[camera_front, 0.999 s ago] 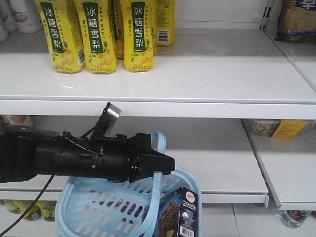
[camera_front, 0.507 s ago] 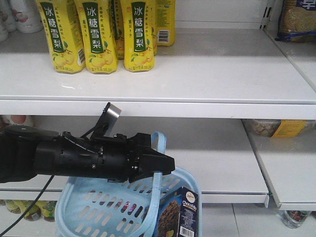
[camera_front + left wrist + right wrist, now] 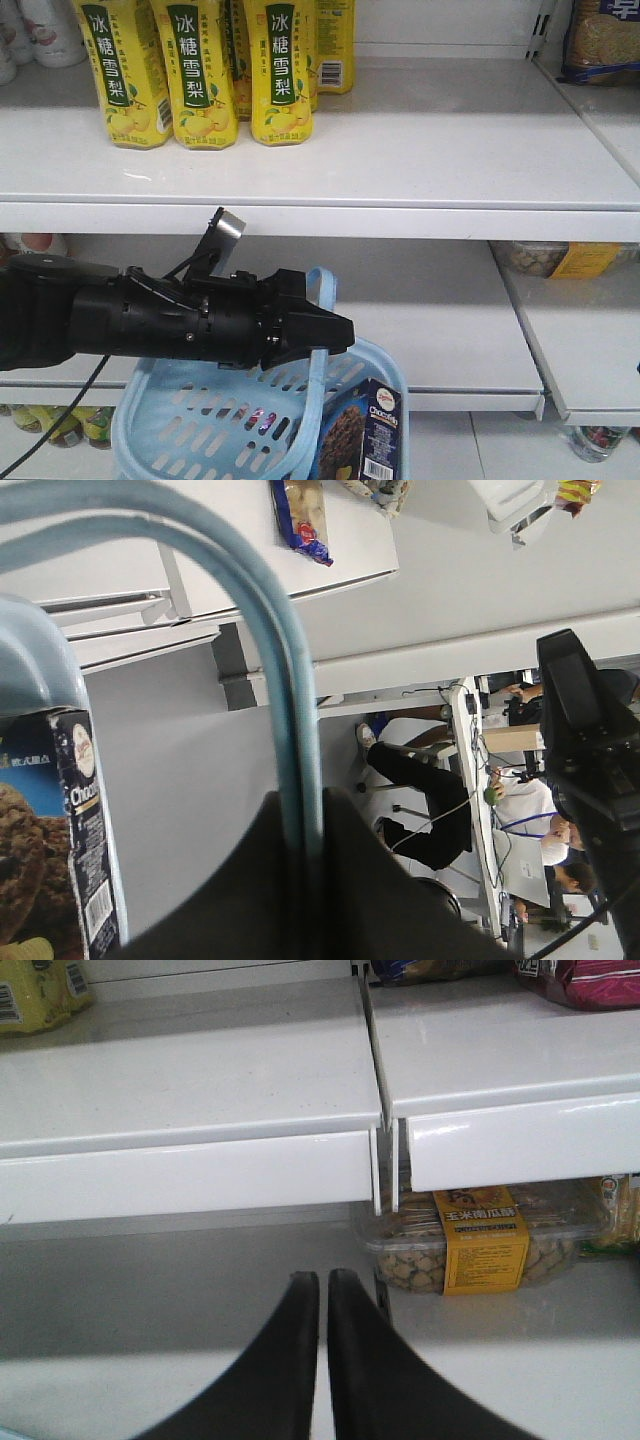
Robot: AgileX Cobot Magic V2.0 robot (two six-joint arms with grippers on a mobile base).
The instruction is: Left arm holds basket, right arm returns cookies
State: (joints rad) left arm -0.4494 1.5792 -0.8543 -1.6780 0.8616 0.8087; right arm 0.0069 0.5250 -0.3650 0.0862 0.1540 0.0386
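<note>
Setting: white shop shelves (image 3: 400,150) filled the front view; yellow bottles (image 3: 200,70) stood on the upper board at the left.
Left gripper: the left gripper (image 3: 335,333) was clamped on the thin blue handle (image 3: 260,610); in its wrist view the hoop ran straight in between the two fingers.
Left arm: the black left arm (image 3: 150,320) lay level across the front of the lower shelf; a small silver plate (image 3: 225,228) stood tilted on top.
Basket: the light blue basket (image 3: 125,420) hung below that gripper, cut off by the bottom edge of the front view.
Cookies: the dark cookies carton (image 3: 370,435) stood upright inside the basket at its right end, barcode side outward, just beside the handle.
Right gripper: the right gripper (image 3: 322,1290) had its fingers pressed together with only a hairline gap, gripping nothing; it pointed over the lower shelf board.
Nearby: a clear snack tub (image 3: 480,1245) with a yellow label sat on that board, right of the fingertips, under the upper board's edge.
</note>
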